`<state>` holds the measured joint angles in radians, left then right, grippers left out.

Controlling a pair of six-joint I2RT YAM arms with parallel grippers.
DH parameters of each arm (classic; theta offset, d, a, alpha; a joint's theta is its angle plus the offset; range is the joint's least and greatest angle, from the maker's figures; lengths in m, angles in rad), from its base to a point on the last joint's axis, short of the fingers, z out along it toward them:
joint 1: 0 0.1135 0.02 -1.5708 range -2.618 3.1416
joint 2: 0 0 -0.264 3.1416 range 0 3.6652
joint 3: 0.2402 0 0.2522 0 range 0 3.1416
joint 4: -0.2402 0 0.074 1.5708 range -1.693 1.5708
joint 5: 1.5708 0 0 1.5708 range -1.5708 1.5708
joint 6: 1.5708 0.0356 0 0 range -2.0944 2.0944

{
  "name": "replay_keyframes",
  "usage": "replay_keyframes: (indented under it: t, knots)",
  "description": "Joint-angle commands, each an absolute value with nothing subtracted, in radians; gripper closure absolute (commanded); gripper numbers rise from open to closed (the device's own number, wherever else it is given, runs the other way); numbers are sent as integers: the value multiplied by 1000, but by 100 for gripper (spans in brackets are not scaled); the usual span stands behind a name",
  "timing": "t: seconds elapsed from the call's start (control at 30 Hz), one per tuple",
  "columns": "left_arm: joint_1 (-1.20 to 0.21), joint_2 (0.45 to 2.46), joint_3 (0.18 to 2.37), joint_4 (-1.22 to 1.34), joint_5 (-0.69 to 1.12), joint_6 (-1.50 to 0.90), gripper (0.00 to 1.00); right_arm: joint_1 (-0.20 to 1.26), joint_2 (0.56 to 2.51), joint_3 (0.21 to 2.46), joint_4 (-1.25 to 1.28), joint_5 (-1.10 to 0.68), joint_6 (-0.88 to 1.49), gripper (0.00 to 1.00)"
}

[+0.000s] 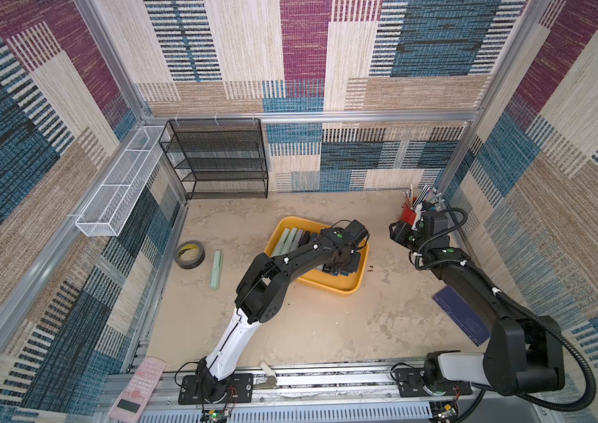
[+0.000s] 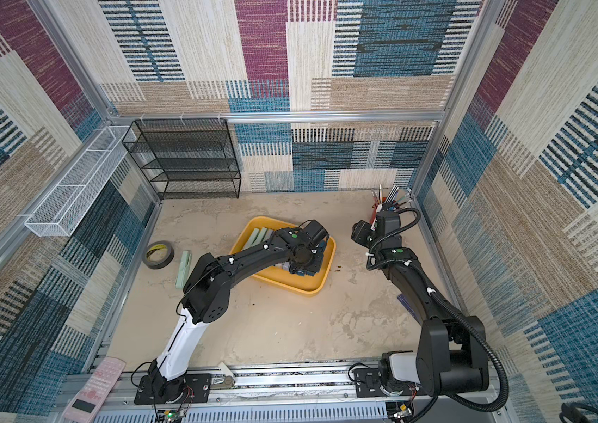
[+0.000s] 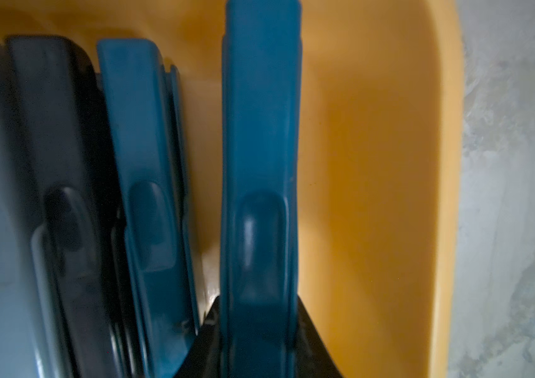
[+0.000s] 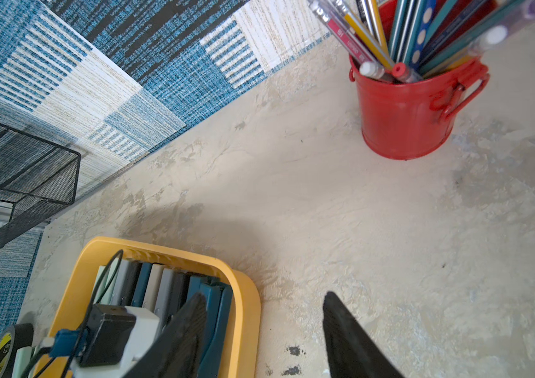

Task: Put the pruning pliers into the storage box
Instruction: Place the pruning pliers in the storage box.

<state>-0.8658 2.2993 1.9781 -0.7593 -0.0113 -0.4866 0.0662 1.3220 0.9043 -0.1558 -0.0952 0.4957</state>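
Observation:
The yellow-orange storage box [image 1: 341,289] [image 2: 304,289] lies mid-table with several pruning pliers [image 1: 292,240] [image 4: 161,288] packed side by side in it. My left gripper [image 1: 341,267] [image 3: 258,304] is down inside the box, shut on a teal pruning plier [image 3: 259,163]. That plier lies beside another teal one [image 3: 141,163], with the bare yellow floor [image 3: 374,163] on its other side. One pale green plier [image 1: 216,269] [image 2: 184,269] lies loose on the table to the left of the box. My right gripper [image 1: 398,232] [image 4: 264,296] hangs open and holds nothing, just right of the box.
A black tape roll [image 1: 189,254] lies beside the loose plier. A red cup of pens [image 1: 409,214] [image 4: 403,114] stands at the back right. Black mesh rack [image 1: 216,157] and white wire basket [image 1: 118,183] line the back left. A blue notebook [image 1: 460,315] lies right, a pink calculator [image 1: 140,388] front left.

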Motion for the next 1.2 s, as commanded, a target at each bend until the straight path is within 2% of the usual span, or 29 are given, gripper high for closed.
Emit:
replay_keyframes:
  t: [0.0, 0.6, 0.97, 1.17]
  knots:
    - [-865, 2310, 2005, -744, 0, -488, 74, 67, 1327, 914, -149, -92, 489, 41]
    - [-865, 2358, 2033, -746, -13, -473, 68, 66, 1335, 908, -146, -94, 493, 41]
    - [-865, 2357, 2078, -761, -8, -442, 60, 67, 1315, 897, -160, -89, 487, 41]
    - [-852, 2267, 2141, -779, -59, -367, 52, 69, 1333, 934, -212, -79, 461, 41]
